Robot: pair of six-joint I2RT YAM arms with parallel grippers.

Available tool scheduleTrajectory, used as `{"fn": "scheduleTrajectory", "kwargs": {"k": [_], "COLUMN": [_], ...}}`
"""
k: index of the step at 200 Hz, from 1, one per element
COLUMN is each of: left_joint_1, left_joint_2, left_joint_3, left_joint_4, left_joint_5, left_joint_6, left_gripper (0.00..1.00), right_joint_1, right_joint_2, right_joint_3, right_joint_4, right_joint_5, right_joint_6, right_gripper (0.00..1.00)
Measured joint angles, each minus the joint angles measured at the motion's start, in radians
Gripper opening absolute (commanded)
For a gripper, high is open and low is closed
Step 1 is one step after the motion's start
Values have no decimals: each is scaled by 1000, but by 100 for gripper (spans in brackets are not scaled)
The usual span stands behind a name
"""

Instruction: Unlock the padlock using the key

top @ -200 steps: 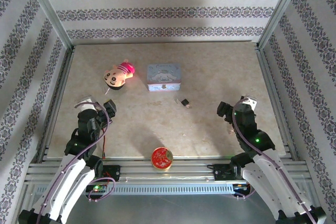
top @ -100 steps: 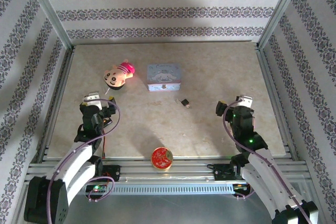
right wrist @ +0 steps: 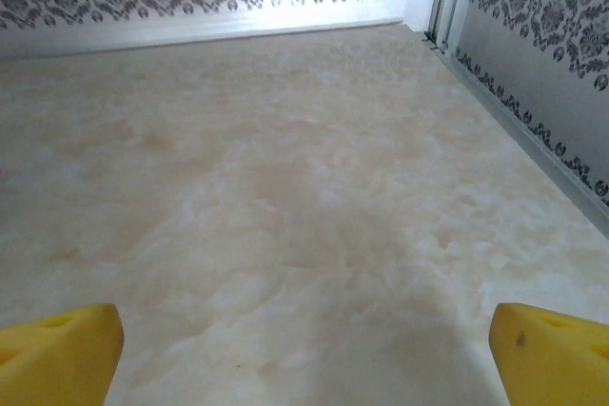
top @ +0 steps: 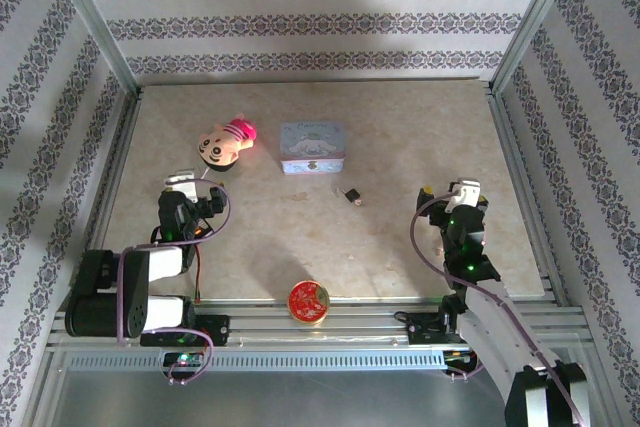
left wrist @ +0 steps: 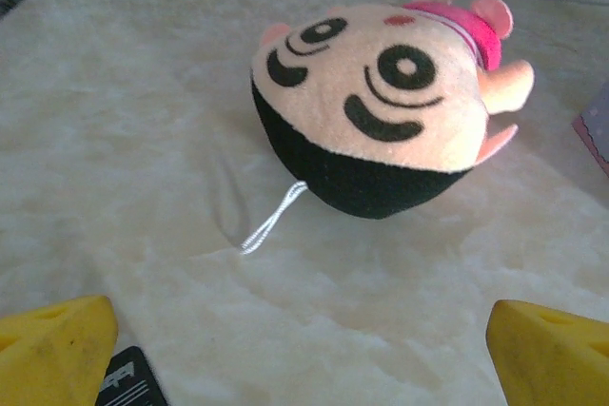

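The padlock (top: 351,193) is a tiny dark and silvery thing lying on the marbled table, just in front of the pale blue tin (top: 312,147). I cannot tell the key apart from it at this size. My left gripper (top: 190,201) (left wrist: 304,358) hovers open near the left side, well left of the padlock and facing a plush toy. My right gripper (top: 448,203) (right wrist: 304,358) is open to the right of the padlock. Its yellow fingertips (right wrist: 59,349) stand wide over bare table, with nothing between them.
A peach, pink and black plush toy (top: 226,142) (left wrist: 381,111) lies close ahead of the left gripper, its white loop (left wrist: 271,221) on the table. A round red disc (top: 309,301) sits at the near edge. Patterned walls and metal rails (top: 525,187) close in the table.
Both arms have folded down and back toward their bases, and the wrists have shifted slightly farther up the table. Both grippers stay open. The padlock, tin, toy and disc have not moved.
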Motion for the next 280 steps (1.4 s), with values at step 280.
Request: {"fn": "scheduleTrajectory", "kwargs": {"k": [280], "left_joint_1": [24], "left_joint_2": [277], "left_joint_3": [149], "left_joint_4": [187], "left_joint_5": [190], "left_joint_6": [74], "left_gripper": [99], "right_joint_1": [-165], "right_joint_2": [863], "right_joint_3": [103], "right_joint_4": [750], "right_joint_5": [-449], "right_joint_6": [-68], "right_gripper": [98]}}
